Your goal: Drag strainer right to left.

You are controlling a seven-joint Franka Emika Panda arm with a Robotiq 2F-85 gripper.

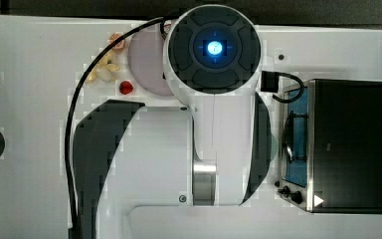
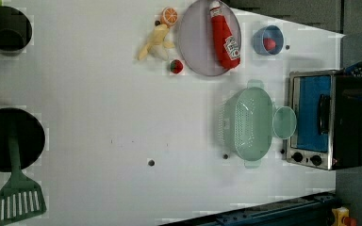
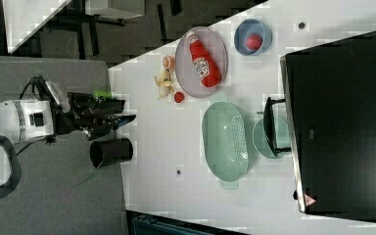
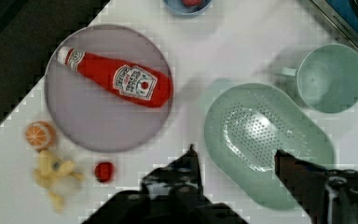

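- The strainer [image 2: 252, 123] lies on the white tabletop [image 2: 99, 94], hollow side up, with the mug [image 2: 284, 122] just beside it and the toaster oven [image 2: 323, 120] beyond the mug.
- In the left view, a grey plate [image 2: 195, 52] carrying a ketchup bottle [image 2: 224, 36] sits above the strainer.
- The gripper [image 4: 235, 156] hangs above the strainer's near rim, jaws well apart, holding nothing.

- In the left view, open desk [image 2: 113, 94] is seen at 9 o'clock of the strainer [image 2: 250, 123].
- At 3 o'clock it is hemmed by the mug [image 2: 284, 122] and oven [image 2: 325, 120].
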